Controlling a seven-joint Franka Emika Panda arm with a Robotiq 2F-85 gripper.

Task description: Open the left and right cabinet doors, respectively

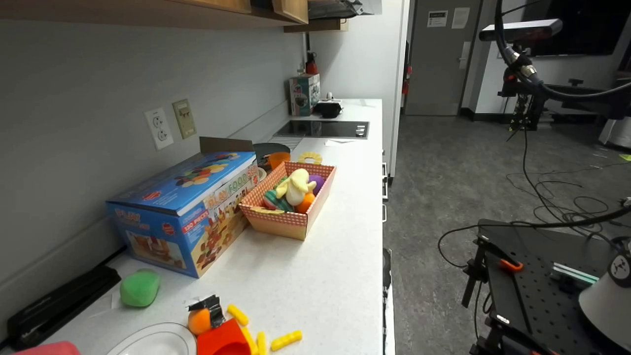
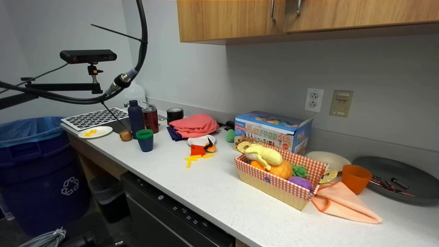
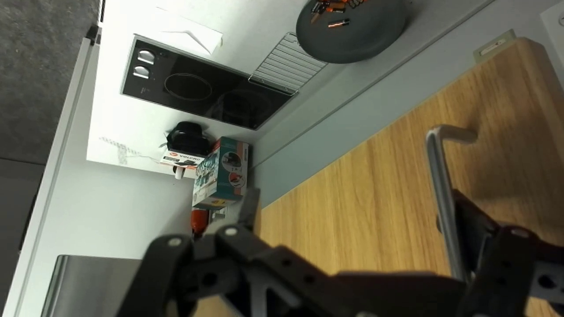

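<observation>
Gripper [image 3: 350,211] is released, fingers [image 3: 473,220] spread. Handle [image 3: 442,189] on a cabinet door [image 3: 365,198] sits at three o'clock in the wrist view, one finger partly behind it; contact cannot be confirmed. In an exterior view: left door [image 2: 229,19], twelve o'clock; right door [image 2: 360,15], near two.

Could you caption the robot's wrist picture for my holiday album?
An open gripper, one finger at the handle of a wooden cabinet door, with a black cooktop set in the white counter.

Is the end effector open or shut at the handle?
The end effector is open: in the wrist view its fingers stand wide apart, one partly hidden behind the handle.
</observation>
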